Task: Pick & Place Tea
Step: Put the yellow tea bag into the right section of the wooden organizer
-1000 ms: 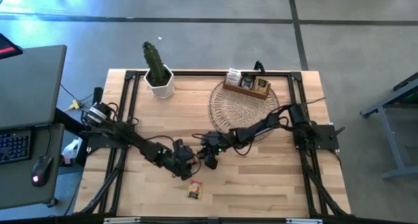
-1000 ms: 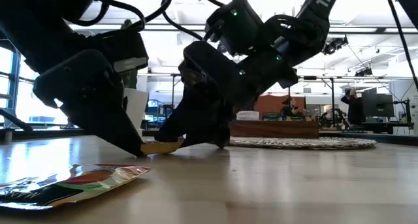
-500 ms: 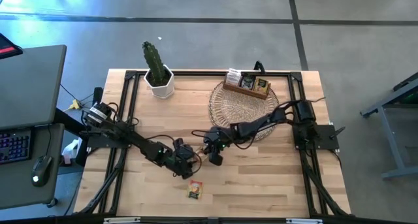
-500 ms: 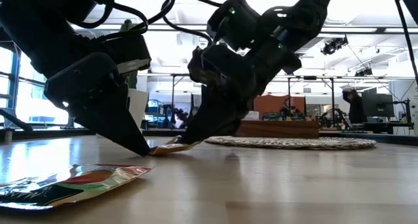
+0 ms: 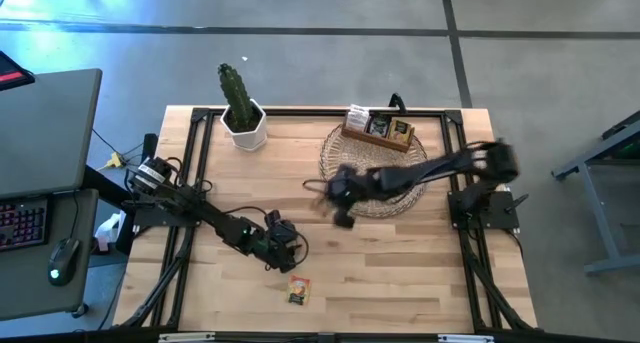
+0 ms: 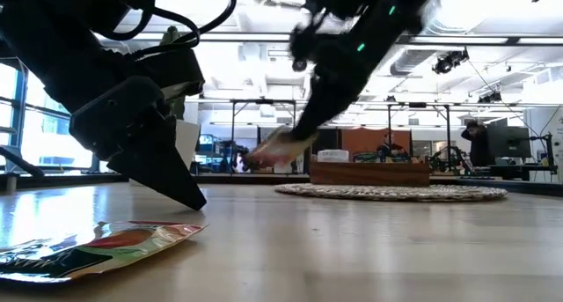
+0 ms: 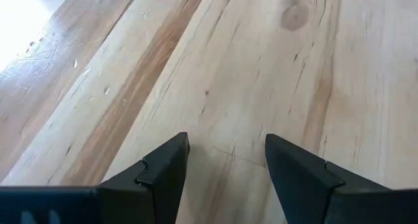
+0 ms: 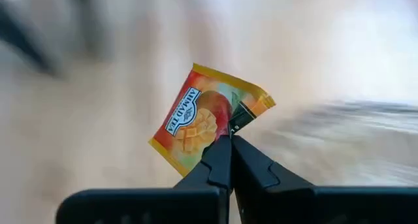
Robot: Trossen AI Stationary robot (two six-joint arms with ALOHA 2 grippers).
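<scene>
Right hand [image 8: 230, 142]: fingers pinched together on one corner of a yellow-orange tea sachet [image 8: 208, 118]; in the high view it hangs above the worktop at the near-left edge of the wicker mat [image 5: 372, 161], blurred
Held sachet: printed with mango pieces and the words AHMAD TEA, tilted, clear of the wood; in the low view it shows as a pale blur [image 6: 274, 149] lifted above the surface, below the right arm
Left hand [image 7: 226, 160]: fingers spread apart with nothing between them, only bare wood showing in the gap; in the high view it sits low over the worktop [image 5: 420, 273], left of centre [image 5: 283, 246]; in the low view its dark fingertip [image 6: 188, 196] touches or nearly touches the wood
Second sachet: lies flat on the worktop near the front edge [image 5: 298, 289], just beside the left hand and apart from it; in the low view it is the closest thing, crinkled, with red and green print [image 6: 92, 246]
Wooden box [image 5: 378, 129]: stands on the far part of the wicker mat, with more sachets upright in its compartments; how many cannot be told
Cactus [image 5: 236, 97]: in a white pot at the far left corner of the worktop, well apart from both hands
Room behind: in the low view a person [image 6: 478, 142] shows far off at the right
</scene>
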